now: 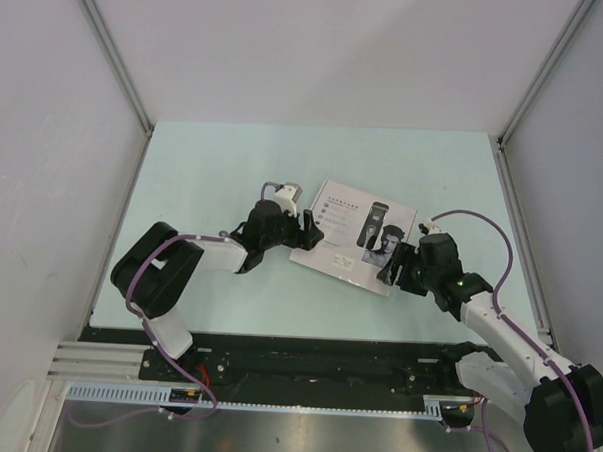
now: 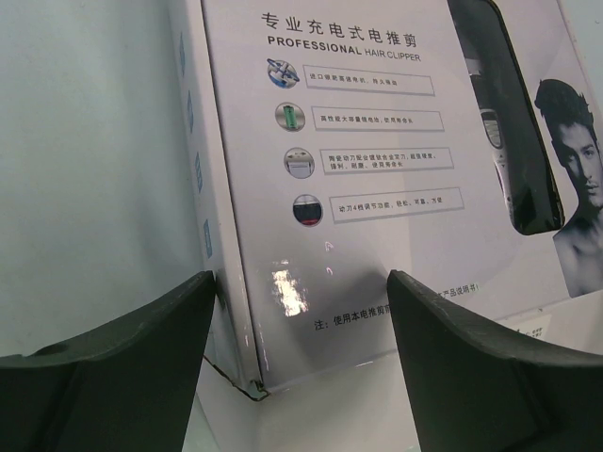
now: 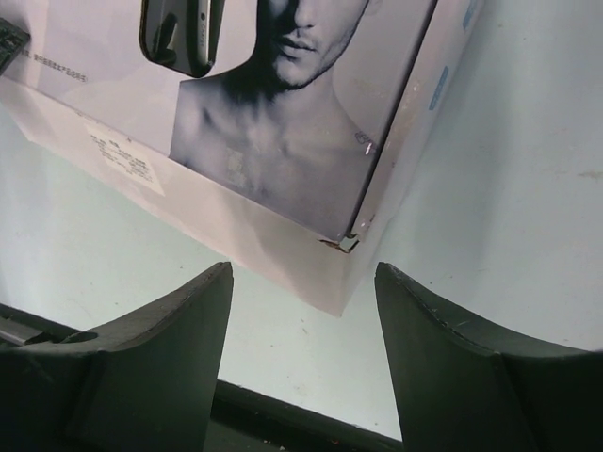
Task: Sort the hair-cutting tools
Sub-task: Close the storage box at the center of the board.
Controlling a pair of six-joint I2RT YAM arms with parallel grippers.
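Item one, left gripper [image 2: 300, 282]: jaws stand wide apart and hold nothing. One corner of the flat white box [image 1: 353, 234] sits between and just ahead of its fingertips, apparently not touched. Item two, right gripper [image 3: 303, 273]: jaws likewise parted and empty. The opposite near corner of the box, slightly scuffed, lies just beyond its tips. Item three, hair-cutting tools: none in view. The only clipper showing is the one pictured on the printed lid [image 2: 358, 141], so the real ones are presumably shut inside. Handling, as judged: the box looks like light, glossy card, stiff along its edges. It is likely to skate on the pale table [image 1: 214, 162] if pushed from one side only. The short side walls near each gripper offer the best purchase, one gripper steadying the base while the other lifts the lid by its rim. A hard pinch on the scuffed corner could crush it. Poses: both arms reach forward and fold inward toward the box. The wrists are low and the fingers angle down at the tabletop.
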